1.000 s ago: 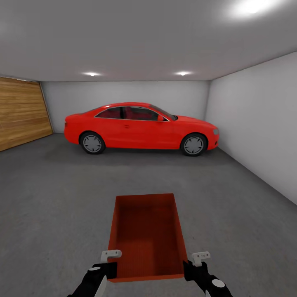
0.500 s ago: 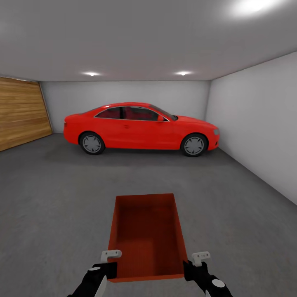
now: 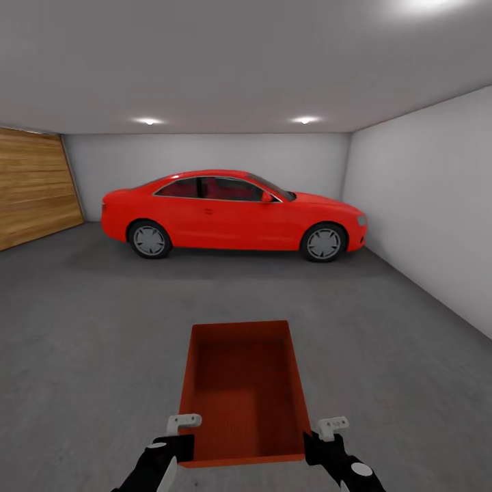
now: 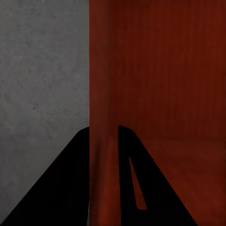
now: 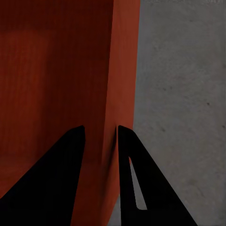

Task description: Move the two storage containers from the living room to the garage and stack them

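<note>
Since the earlier frames the head view has shifted slightly, the red car appearing a touch larger; that reads as camera movement, not the car's. One storage container is carried low in front of the robot, above the garage floor. The left hand is clamped over one side wall and the right hand over the opposite wall, likely to keep the open bin level while travelling. No brand, label or writing is readable anywhere.
</note>
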You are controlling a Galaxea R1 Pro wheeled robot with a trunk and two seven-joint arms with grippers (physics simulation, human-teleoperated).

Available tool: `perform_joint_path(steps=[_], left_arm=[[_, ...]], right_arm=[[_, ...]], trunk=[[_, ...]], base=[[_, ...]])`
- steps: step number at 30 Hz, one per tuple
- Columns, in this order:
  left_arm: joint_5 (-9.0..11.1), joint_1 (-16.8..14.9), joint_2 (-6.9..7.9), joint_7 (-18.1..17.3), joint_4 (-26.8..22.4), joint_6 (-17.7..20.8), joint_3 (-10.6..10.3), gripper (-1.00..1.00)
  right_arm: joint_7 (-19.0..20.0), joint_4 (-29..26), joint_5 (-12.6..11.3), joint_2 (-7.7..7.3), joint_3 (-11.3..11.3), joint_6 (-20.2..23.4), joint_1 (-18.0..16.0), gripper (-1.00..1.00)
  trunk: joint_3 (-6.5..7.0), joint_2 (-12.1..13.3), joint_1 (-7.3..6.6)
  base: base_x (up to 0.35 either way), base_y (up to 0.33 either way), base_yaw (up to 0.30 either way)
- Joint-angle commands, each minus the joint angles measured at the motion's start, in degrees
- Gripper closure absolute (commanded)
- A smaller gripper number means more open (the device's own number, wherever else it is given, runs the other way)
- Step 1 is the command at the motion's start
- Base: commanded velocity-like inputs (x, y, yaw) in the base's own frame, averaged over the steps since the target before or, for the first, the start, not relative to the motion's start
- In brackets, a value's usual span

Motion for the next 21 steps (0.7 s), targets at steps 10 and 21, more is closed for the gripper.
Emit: perform_joint_path(steps=[10, 21], left_arm=[[-1.1, 0.0, 2.85, 1.2, 0.0, 0.5, 0.7, 1.00], [-1.1, 0.0, 2.85, 1.2, 0.0, 0.5, 0.7, 1.00]], right_arm=[[1.0, -0.2, 0.2, -0.12, 0.9, -0.6, 0.0, 1.00], [1.0, -0.2, 0.2, -0.12, 0.9, -0.6, 0.0, 1.00]], trunk=[[-0.02, 0.0, 0.05], [-0.02, 0.0, 0.05]], base=[[0.326, 0.000, 0.000], [0.284, 0.000, -0.035]])
